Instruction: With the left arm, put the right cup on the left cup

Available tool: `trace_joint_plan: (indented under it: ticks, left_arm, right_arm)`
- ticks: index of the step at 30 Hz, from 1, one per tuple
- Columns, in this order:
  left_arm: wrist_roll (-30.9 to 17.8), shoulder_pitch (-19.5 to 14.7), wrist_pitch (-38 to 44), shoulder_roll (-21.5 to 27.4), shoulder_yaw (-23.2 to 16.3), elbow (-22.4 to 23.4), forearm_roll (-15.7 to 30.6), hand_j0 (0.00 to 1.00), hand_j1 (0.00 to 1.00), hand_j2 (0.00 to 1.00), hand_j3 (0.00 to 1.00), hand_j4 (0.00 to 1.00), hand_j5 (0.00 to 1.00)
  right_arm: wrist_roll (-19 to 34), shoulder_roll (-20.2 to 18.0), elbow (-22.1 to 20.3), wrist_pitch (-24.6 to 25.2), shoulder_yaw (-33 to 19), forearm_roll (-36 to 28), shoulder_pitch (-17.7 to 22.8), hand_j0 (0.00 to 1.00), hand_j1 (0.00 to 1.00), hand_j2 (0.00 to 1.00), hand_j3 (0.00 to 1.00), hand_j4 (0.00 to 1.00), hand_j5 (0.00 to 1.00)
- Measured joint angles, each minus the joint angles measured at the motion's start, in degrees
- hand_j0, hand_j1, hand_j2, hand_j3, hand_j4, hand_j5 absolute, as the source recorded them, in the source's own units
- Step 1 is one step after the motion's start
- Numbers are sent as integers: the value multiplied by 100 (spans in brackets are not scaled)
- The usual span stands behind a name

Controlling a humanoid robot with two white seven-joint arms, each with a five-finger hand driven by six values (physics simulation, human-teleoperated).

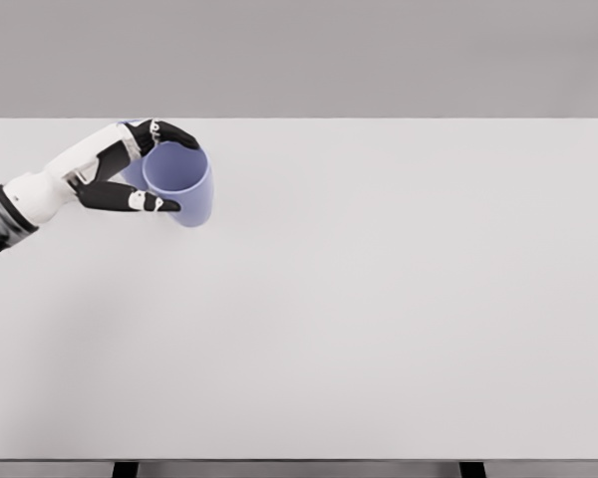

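Gripping the lavender cup [184, 189] at far left of the bench [379, 299], the left hand [130, 174] risks misjudging alignment; any second cup beneath looks mostly hidden.

My fingers [159, 203] and the blue cup [184, 189] crowd the table's [379, 319] far-left corner; everything right of the cup and toward the near edge lies open.
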Motion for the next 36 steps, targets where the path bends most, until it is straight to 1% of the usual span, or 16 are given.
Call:
trace_joint_plan:
  ticks: [11,15,22,28,36]
  left_arm:
    - [0,-264,1,-2,2,270,44,69,69,69,69,69,69]
    - [0,-448,1,-2,-1,352,92,69,69,69,69,69,69]
    - [-1,-633,-2,-2,-4,564,108,69,69,69,69,69,69]
    - [-1,-685,-3,31,-2,678,111,69,69,69,69,69,69]
    - [0,-923,-5,123,-2,869,120,69,69,69,69,69,69]
  right_arm:
    - [0,0,0,0,0,0,0,100,100,100,100,100,100]
    - [0,0,0,0,0,0,0,100,100,100,100,100,100]
    - [0,0,-1,0,0,0,0,100,100,100,100,100,100]
    - [0,0,-1,0,0,0,0,100,100,100,100,100,100]
    - [0,0,-1,0,0,0,0,100,100,100,100,100,100]
